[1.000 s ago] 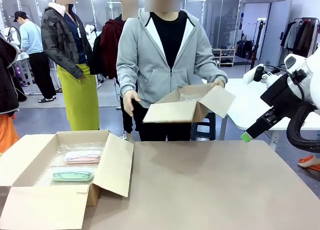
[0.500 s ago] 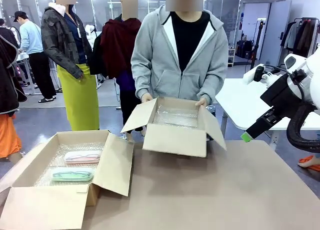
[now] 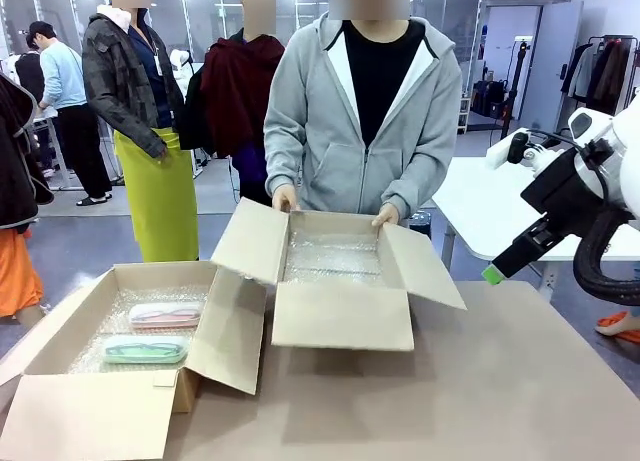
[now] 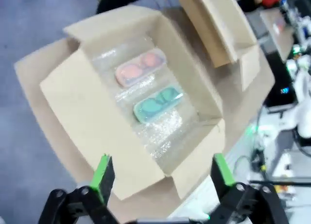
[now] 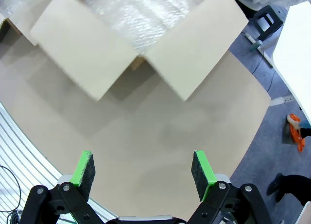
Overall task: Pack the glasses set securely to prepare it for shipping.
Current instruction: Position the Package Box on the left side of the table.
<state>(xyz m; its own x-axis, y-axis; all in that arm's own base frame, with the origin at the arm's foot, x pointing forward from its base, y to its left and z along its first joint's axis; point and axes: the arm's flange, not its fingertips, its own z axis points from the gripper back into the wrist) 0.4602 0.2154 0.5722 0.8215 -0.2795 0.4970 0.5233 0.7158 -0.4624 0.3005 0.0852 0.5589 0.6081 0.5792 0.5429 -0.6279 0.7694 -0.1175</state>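
In the front view, the person is bringing a second cardboard box point(image 3: 340, 281) down onto the table point(image 3: 480, 381); a second ago it was held up in the air at chest height, half a second ago it was just arriving, and now it is still held above the table with all flaps open and both of the person's hands point(image 3: 285, 197) on its far rim. Its floor is lined with bubble wrap point(image 3: 335, 259), so I judge that this box is being prepared for packing. The first open box point(image 3: 150, 351) at the left has not moved, and inside it the pink case point(image 3: 165, 314) and the mint green case point(image 3: 146, 351) lie side by side on their own bubble wrap, the pink one farther from the robot. The right arm's gripper point(image 3: 492, 274) hangs at the right, apart from everything. In the left wrist view, the left gripper point(image 4: 163, 173) hovers above the first box with its fingers spread wide and nothing between them, and both cases point(image 4: 158, 103) lie below it (the picture is a little blurred). In the right wrist view, the right gripper point(image 5: 142, 168) is also spread wide and empty, above bare table, with the second box's flaps just beyond. No brand, label or writing can be read on the boxes or the cases
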